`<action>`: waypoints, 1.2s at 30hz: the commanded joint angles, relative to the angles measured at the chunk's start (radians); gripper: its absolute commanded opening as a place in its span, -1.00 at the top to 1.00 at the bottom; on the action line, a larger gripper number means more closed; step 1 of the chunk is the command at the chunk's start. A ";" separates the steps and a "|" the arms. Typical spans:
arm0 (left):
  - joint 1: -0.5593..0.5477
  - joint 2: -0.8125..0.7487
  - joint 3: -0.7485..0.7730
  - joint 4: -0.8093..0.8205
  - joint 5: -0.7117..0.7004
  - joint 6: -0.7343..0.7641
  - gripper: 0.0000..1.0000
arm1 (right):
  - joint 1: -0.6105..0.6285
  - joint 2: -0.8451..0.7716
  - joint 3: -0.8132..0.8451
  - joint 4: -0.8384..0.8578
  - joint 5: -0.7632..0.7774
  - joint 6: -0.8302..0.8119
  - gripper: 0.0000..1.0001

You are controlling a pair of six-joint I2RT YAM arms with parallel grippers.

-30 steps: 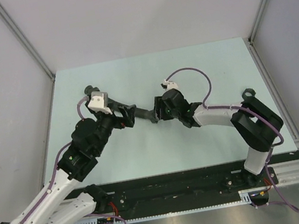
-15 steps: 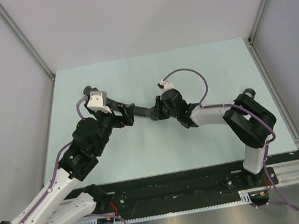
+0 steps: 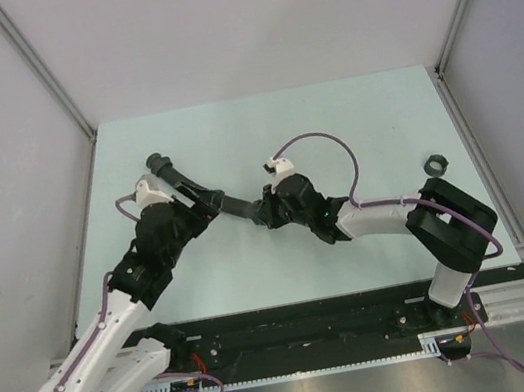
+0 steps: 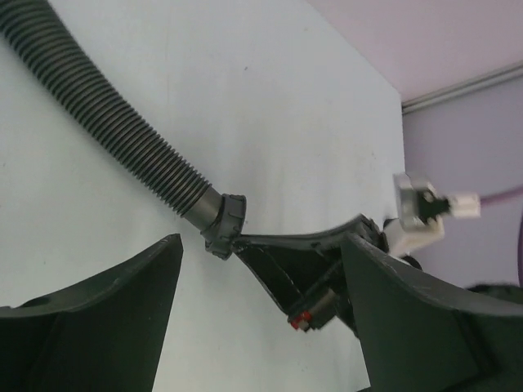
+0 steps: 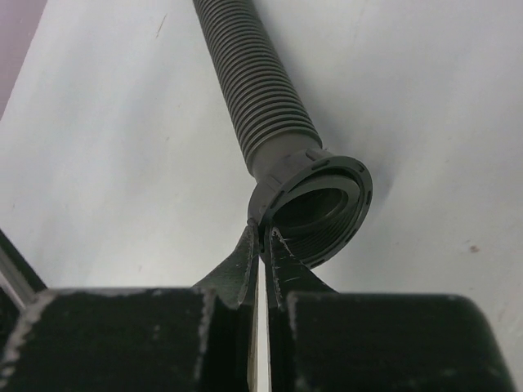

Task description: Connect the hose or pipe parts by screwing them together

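A dark grey corrugated hose point(image 3: 175, 176) lies slanting across the table, and its wider threaded collar point(image 5: 320, 204) faces my right wrist camera. My right gripper point(image 5: 263, 235) is shut on the rim of that collar, its fingertips pinched together on the collar's edge. In the left wrist view the hose point(image 4: 122, 131) runs down to the collar point(image 4: 221, 224), just beyond my left gripper point(image 4: 261, 249). That gripper is open with wide jaws and holds nothing. From above, the left gripper point(image 3: 209, 203) sits beside the hose's middle. A small black ring nut point(image 3: 436, 164) lies alone at the table's right side.
The pale green table point(image 3: 260, 125) is bounded by metal rails and grey walls at the left, right and back. The right arm's purple cable point(image 3: 318, 140) loops above its wrist. Both arm bases stand on the black rail at the near edge.
My right gripper has shut on the hose's collar and shifted left. The left wrist has turned and its jaws have narrowed. The right arm has drawn off the ring nut, which now shows fully.
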 commanded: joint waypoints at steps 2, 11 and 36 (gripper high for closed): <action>0.051 0.069 -0.032 -0.027 0.125 -0.218 -0.68 | 0.057 -0.056 -0.076 0.137 0.044 -0.051 0.96; 0.054 0.278 -0.087 -0.026 0.204 -0.378 -0.75 | 0.105 -0.049 -0.111 0.161 0.070 -0.041 0.56; -0.055 0.695 0.130 -0.004 0.068 -0.525 -0.86 | 0.071 -0.556 -0.398 -0.106 0.371 -0.027 -0.66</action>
